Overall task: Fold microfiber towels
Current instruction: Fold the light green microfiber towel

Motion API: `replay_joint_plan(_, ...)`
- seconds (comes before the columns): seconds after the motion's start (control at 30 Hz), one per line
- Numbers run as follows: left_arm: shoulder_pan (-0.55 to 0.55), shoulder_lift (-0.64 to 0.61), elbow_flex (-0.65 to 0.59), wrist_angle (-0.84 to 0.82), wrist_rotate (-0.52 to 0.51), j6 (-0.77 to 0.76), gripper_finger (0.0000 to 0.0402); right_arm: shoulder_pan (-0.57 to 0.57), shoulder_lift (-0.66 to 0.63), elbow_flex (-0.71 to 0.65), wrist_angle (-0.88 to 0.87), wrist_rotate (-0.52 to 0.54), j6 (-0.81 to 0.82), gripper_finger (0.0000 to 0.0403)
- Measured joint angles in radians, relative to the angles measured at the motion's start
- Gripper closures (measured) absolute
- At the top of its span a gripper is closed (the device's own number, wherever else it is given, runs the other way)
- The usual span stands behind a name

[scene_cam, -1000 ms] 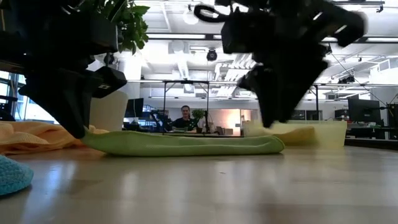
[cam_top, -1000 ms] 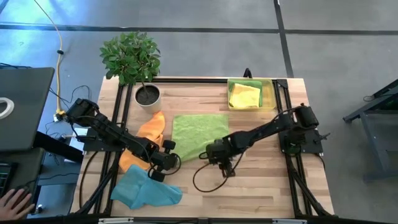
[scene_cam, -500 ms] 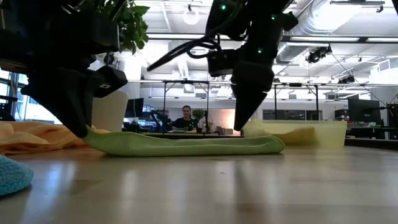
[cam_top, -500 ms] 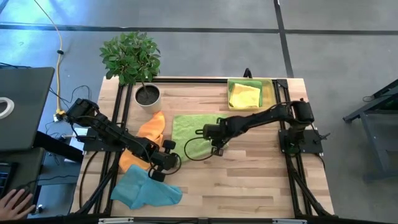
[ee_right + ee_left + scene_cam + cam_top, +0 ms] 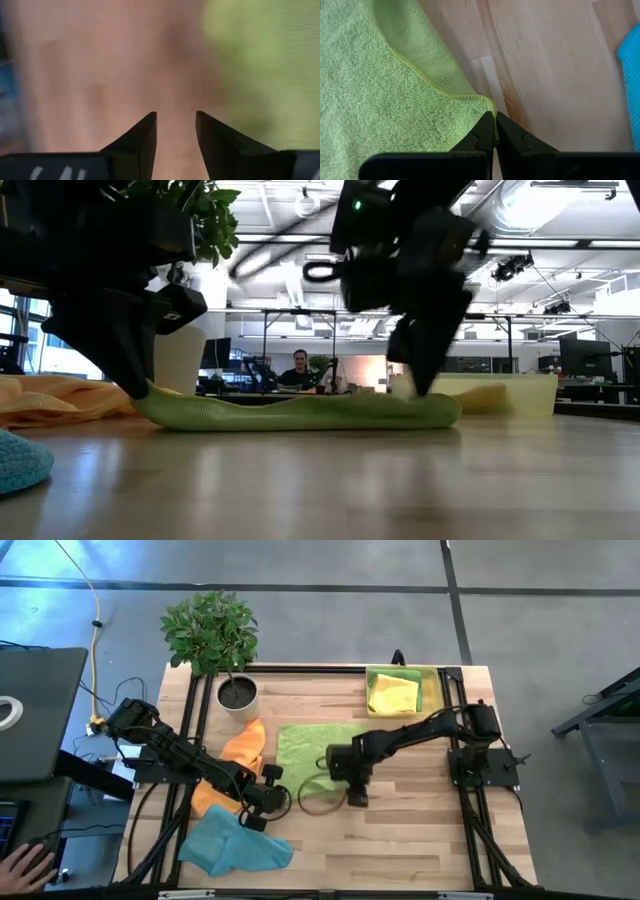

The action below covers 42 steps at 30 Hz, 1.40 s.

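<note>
The lime green towel (image 5: 318,748) lies spread near the middle of the bench (image 5: 420,840). Its corner toward 7 o'clock is pinched in the left pincer (image 5: 276,791), whose fingers are clenched tight on the hemmed tip, as the left wrist view shows (image 5: 494,131). The right pincer (image 5: 352,783) hangs at the towel's 5 o'clock corner, over the spot where green cloth meets bare wood; its fingers (image 5: 145,137) stand apart with a gap between them and nothing in it. In the low view this pincer (image 5: 428,375) points down at the towel's end, close to the cloth; whether it touches cannot be told.

The orange towel (image 5: 240,755) lies crumpled at 9 o'clock of the green one, partly under the left arm. The light blue towel (image 5: 230,845) sits bunched near the bench's 7 o'clock corner. At 1 o'clock, the yellow tray (image 5: 438,705) holds a folded yellow towel (image 5: 394,694) on top of a second green towel (image 5: 398,674). A potted plant (image 5: 213,640) stands at 11 o'clock.
</note>
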Motion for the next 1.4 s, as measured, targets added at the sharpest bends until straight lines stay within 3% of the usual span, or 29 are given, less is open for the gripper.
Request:
replay_joint_plan(0.1, 0.000, 0.000, 0.000, 0.000, 0.000, 0.000, 0.0402, 0.045, 0.000, 0.000, -0.006, -0.164, -0.025, 0.0277)
replay_joint_plan(0.2, 0.000, 0.000, 0.000, -0.001, 0.000, 0.000, 0.0402, 0.081, -0.010, 0.000, -0.023, -0.169, -0.051, 0.0277)
replay_joint_plan(0.3, 0.000, 0.000, 0.000, 0.010, 0.046, -0.003, 0.0402, 0.091, -0.021, 0.000, -0.038, -0.050, -0.052, 0.0277)
replay_joint_plan(0.43, -0.005, 0.000, 0.000, 0.038, 0.142, -0.019, 0.0402, 0.090, -0.036, 0.000, -0.051, 0.269, -0.047, 0.0277)
replay_joint_plan(0.53, -0.016, 0.000, 0.000, 0.034, 0.129, -0.004, 0.0402, 0.080, -0.036, 0.000, -0.049, 0.460, -0.037, 0.0277)
replay_joint_plan(0.6, -0.020, 0.000, 0.000, 0.034, 0.116, -0.001, 0.0402, 0.066, -0.036, 0.000, -0.036, 0.506, -0.023, 0.0277)
replay_joint_plan(0.87, -0.020, 0.000, 0.000, 0.035, 0.110, -0.001, 0.0402, -0.002, -0.030, 0.000, 0.064, 0.523, -0.064, 0.0277)
replay_joint_plan(1.03, -0.020, 0.000, 0.000, 0.035, 0.101, -0.001, 0.0402, -0.039, 0.006, 0.000, 0.070, 0.358, -0.024, 0.0277)
replay_joint_plan(1.13, -0.020, 0.000, 0.000, 0.035, 0.082, 0.000, 0.0402, -0.027, 0.040, 0.000, 0.071, 0.319, -0.017, 0.0277)
replay_joint_plan(1.2, -0.020, 0.000, 0.000, 0.033, 0.071, -0.001, 0.0402, -0.018, 0.044, 0.000, 0.069, 0.221, 0.001, 0.0277)
replay_joint_plan(1.4, -0.019, 0.000, 0.000, 0.028, 0.069, 0.000, 0.0402, 0.095, 0.004, 0.002, 0.114, 0.000, 0.064, 0.0277)
